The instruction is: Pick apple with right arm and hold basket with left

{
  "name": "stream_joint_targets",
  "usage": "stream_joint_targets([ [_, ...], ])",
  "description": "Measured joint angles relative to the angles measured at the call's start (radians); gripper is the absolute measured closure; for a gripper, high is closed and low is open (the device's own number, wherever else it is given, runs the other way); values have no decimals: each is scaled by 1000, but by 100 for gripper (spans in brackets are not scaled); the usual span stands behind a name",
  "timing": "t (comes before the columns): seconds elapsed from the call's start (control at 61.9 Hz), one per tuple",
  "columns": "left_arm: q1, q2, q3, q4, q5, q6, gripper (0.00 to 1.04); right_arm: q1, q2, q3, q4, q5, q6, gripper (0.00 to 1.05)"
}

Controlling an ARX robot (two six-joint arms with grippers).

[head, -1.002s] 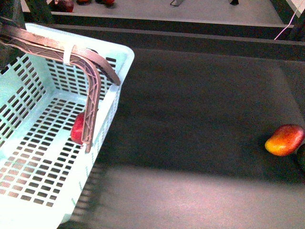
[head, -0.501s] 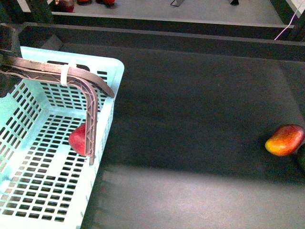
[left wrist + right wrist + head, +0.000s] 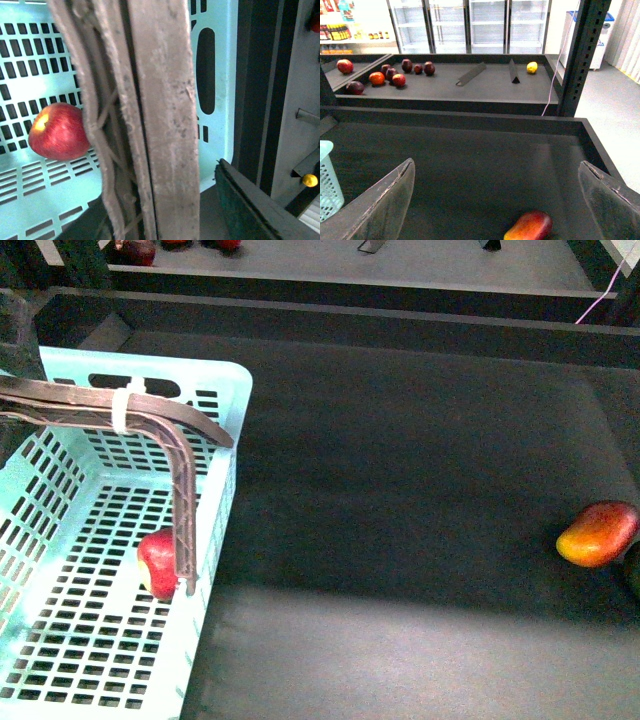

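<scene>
Front view is showing the light aqua basket (image 3: 225, 390) sitting at the left of the dark tray surface (image 3: 420, 500), with the red apple (image 3: 155, 562) lying on its slotted floor, partly behind the upright leg of the brown ribbed handle (image 3: 185, 510). A white zip tie (image 3: 122, 408) is wrapping the handle's top bar. At the far right edge a red-and-yellow mango-like fruit (image 3: 598, 533) is resting on the tray, well apart from the basket.

Left wrist view is looking along the handle (image 3: 150, 120) from very close, with the apple (image 3: 57, 131) lying just beside it on the basket floor (image 3: 220, 125); the left gripper is clenching the handle.

Right wrist view is showing the right gripper (image 3: 497, 192) spread wide and empty above the tray, the mango-like fruit (image 3: 530, 226) lying below between its fingers.
</scene>
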Motion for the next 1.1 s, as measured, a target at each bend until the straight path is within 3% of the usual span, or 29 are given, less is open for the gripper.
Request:
stream_joint_targets([
  [0.275, 4, -160, -51, -47, -10, -4, 6, 0, 0, 0, 0, 0, 0, 9],
  [0.55, -13, -441, -121, -159, -54, 1, 7, 0, 0, 0, 0, 0, 0, 9],
  [0.76, -65, -491, -117, -201, -68, 5, 7, 0, 0, 0, 0, 0, 0, 9],
  [0.792, -62, -495, -140, -127, -60, 68, 10, 0, 0, 0, 0, 0, 0, 9],
  [0.873, -42, -527, -300, 297, -24, 418, 25, 0, 0, 0, 0, 0, 0, 9],
  [0.921, -23, -559, -406, 529, -2, 753, 36, 0, 0, 0, 0, 0, 0, 9],
  [1.035, 18, -640, -507, 706, 29, 1239, 57, 0, 0, 0, 0, 0, 0, 9],
  [1.099, 35, -676, -539, 709, 47, 1360, 68, 0, 0, 0, 0, 0, 0, 9],
])
